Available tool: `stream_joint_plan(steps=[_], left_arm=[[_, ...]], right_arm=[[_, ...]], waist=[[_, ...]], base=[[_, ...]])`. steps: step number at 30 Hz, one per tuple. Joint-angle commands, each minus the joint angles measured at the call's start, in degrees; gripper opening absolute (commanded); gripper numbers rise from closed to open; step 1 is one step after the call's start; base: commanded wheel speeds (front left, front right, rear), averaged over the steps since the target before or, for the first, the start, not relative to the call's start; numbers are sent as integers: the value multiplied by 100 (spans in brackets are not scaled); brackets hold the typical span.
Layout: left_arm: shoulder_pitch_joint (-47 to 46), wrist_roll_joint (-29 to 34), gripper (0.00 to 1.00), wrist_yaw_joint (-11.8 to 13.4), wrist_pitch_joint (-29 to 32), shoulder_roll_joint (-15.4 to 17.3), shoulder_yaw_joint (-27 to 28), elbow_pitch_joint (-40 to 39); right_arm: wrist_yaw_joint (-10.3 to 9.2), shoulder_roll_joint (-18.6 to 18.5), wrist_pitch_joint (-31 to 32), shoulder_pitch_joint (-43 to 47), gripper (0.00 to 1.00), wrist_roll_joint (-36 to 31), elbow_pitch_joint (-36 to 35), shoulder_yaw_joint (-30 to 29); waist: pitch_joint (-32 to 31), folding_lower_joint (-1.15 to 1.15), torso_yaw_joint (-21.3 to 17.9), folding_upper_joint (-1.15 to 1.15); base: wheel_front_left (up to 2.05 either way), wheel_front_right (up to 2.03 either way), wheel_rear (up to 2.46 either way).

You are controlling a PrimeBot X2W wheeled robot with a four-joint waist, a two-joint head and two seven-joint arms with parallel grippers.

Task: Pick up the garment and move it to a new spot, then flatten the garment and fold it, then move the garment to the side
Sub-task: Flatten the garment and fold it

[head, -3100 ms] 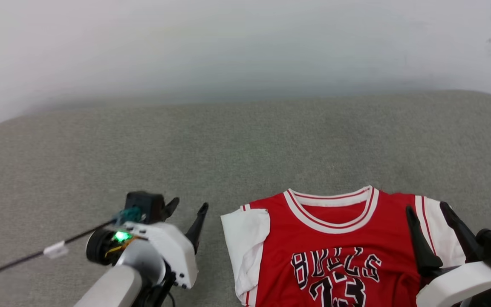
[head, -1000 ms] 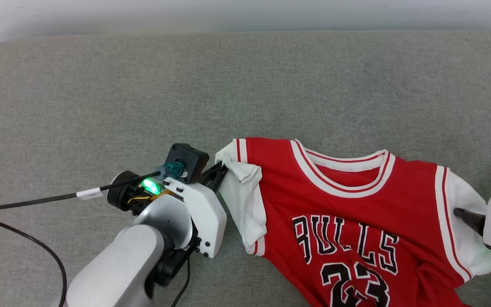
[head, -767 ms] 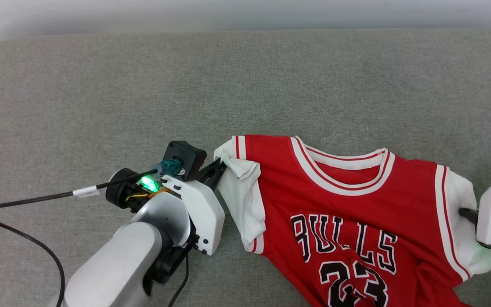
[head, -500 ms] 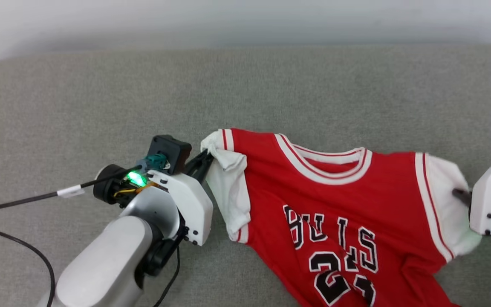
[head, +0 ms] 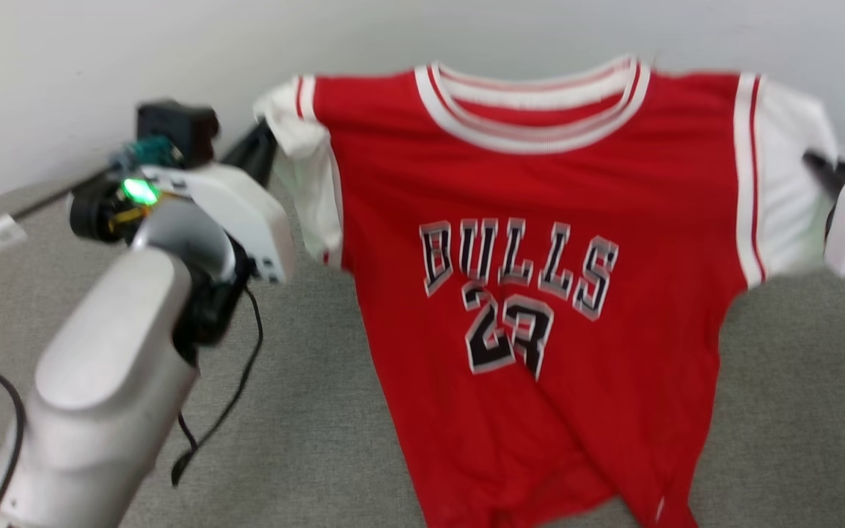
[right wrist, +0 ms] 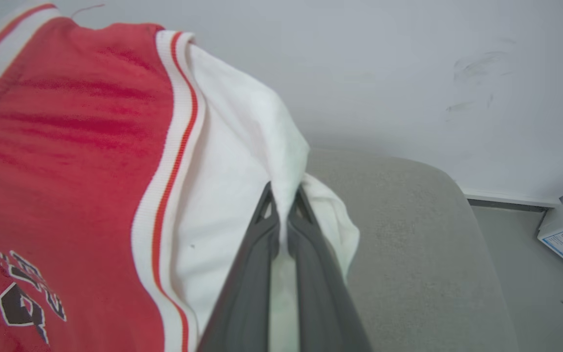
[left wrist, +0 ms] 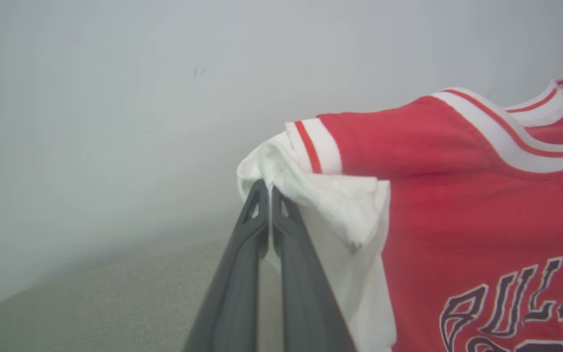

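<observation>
Status: shirt [head: 525, 183] is in the air, hanging front-on between both hands in front of the wall [head: 63, 73], collar on top. Left hand [left wrist: 267, 188] is pinched closed on the bunched edge of the left sleeve [left wrist: 330, 195]. Right hand [right wrist: 284, 188] is pinched closed on a fold of the right sleeve [right wrist: 242, 161]. Nothing else is held.

Risks as I see them:
1. Both grips are fingertip-only on thin white cloth. A fast swing, or any extra spread between the 2 hands, could pull a sleeve out. Lose 1 and the shirt drops to hang from the other hand, and I redo the pick.
2. Left sleeve is crumpled and turned over at the pinch. Lay it down like that and the crease carries into the flatten step.
3. Hem [head: 540, 506] looks bunched low over the counter [head: 320, 411]. I can't tell if it's clear or touching. If it drags on that grey fabric during the move, the lower half could roll under.
4. Cable [head: 239, 381] loops off the left arm, near the shirt's left edge. It could snag cloth on the way down.
5. Head view is blurred, so I don't trust it for judging placement.

My call: move slow, fix the hand spacing, and lift until the hem clears before going sideways.
</observation>
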Motion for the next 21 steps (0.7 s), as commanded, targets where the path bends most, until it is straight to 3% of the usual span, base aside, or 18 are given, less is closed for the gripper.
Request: stream_joint_plan(steps=[1,10,21], left_arm=[[-325,-41,0,-53,-148,0,135,286],[-2170,83,0,-315,-835,-61,531,1385],[-4037,326,0,-531,-1452,210,822,1967]], right_arm=[[-8,-22,-196,-347,0,-69,118,-18],[-10,28,-1254,-2155,0,-341,541,-37],[-11,145,-2355,-4147,0,-478,1153,210]], waist=[[17,0,-16,0],[793,0,-44,0],[1936,0,-205,0]], base=[[0,0,0],[0,0,0],[0,0,0]])
